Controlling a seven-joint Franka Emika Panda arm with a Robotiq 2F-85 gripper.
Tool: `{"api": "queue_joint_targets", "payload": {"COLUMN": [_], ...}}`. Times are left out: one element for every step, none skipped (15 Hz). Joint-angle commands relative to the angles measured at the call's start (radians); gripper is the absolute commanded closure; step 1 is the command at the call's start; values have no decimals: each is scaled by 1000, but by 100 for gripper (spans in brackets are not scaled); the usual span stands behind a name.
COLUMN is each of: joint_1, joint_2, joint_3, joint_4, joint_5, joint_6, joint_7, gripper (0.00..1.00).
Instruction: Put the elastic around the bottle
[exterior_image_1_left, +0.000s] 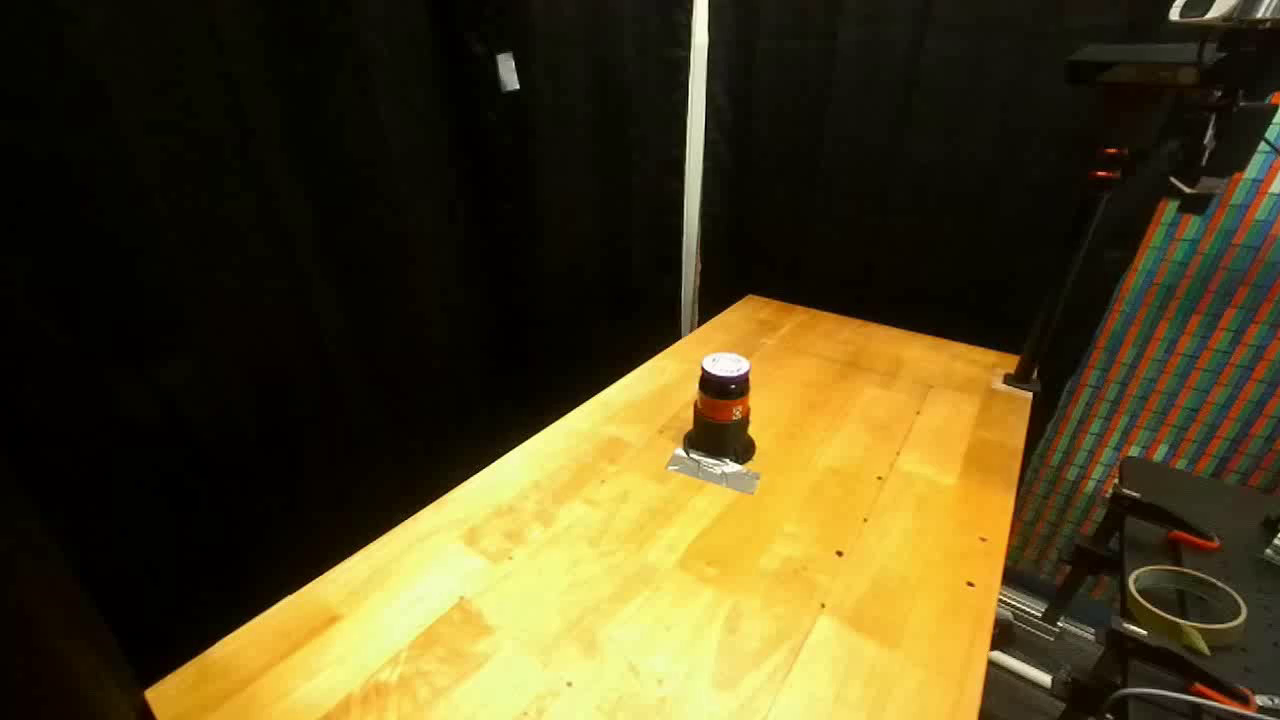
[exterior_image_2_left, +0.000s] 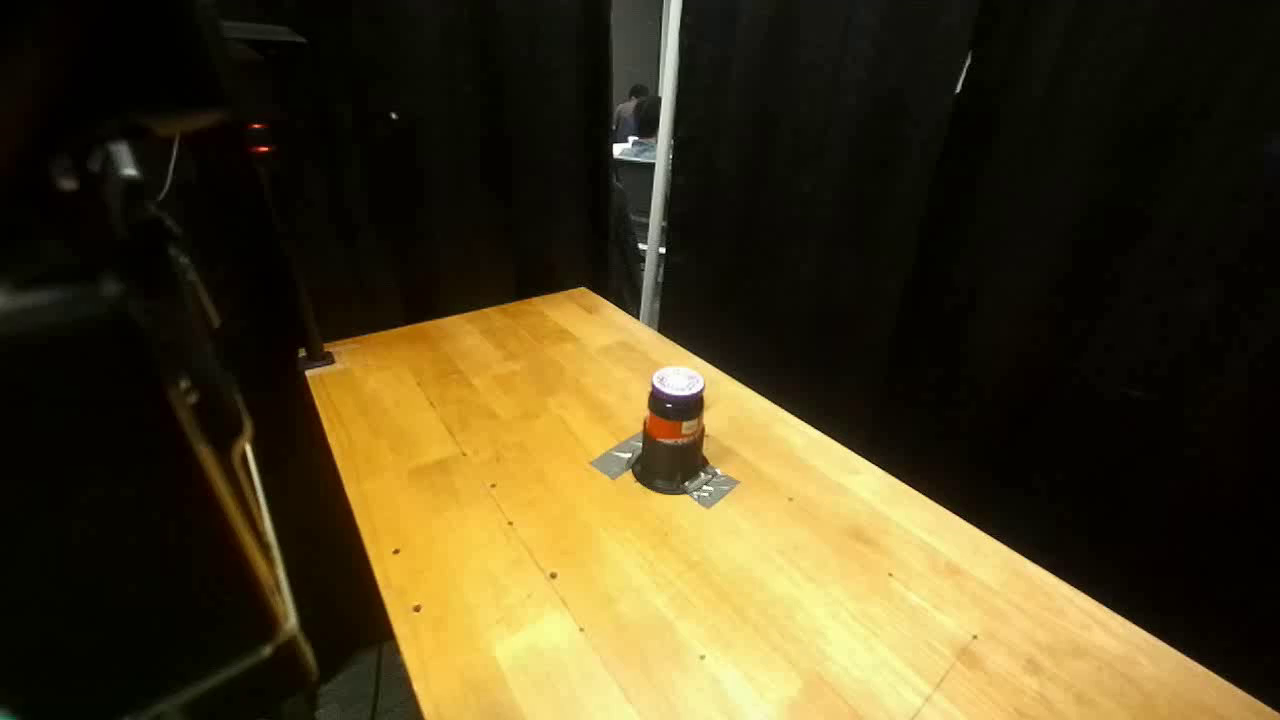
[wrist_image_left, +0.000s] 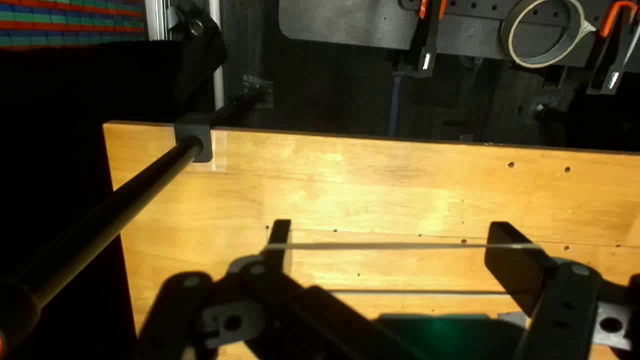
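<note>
The bottle, a small dark cylinder with an orange-red band and a pale top, stands upright in both exterior views (exterior_image_1_left: 724, 408) (exterior_image_2_left: 675, 428). Its lower part sits in a dark round base taped to the wooden table (exterior_image_1_left: 600, 600). In the wrist view my gripper (wrist_image_left: 390, 232) is open, its two fingers wide apart above the table. The elastic (wrist_image_left: 375, 246) is looped around both fingers and stretched in two strands between them. The bottle does not show in the wrist view. I cannot make out the gripper's fingers clearly in the exterior views.
Silver tape (exterior_image_1_left: 715, 470) holds the base down. A dark pole (wrist_image_left: 150, 192) is clamped at a table corner. Beside the table, a black surface holds a tape roll (exterior_image_1_left: 1187, 605) and orange-tipped clamps (wrist_image_left: 425, 45). Black curtains surround the table.
</note>
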Motion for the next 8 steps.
{"api": "queue_joint_targets", "payload": {"joint_1": [-1, -1, -1, -1, -1, 11, 29, 52], "joint_2": [0, 0, -1, -1, -1, 22, 72, 116], "joint_3": [2, 2, 1, 2, 1, 4, 22, 40], "joint_4": [5, 8, 9, 9, 9, 18, 35, 53], "joint_5": [2, 2, 1, 1, 1, 16, 27, 37], "joint_6": [-2, -2, -2, -2, -2, 8, 19, 25], "joint_7": [-1, -1, -1, -1, -1, 10, 35, 46], "gripper": [0, 0, 0, 0, 0, 0, 0, 0]}}
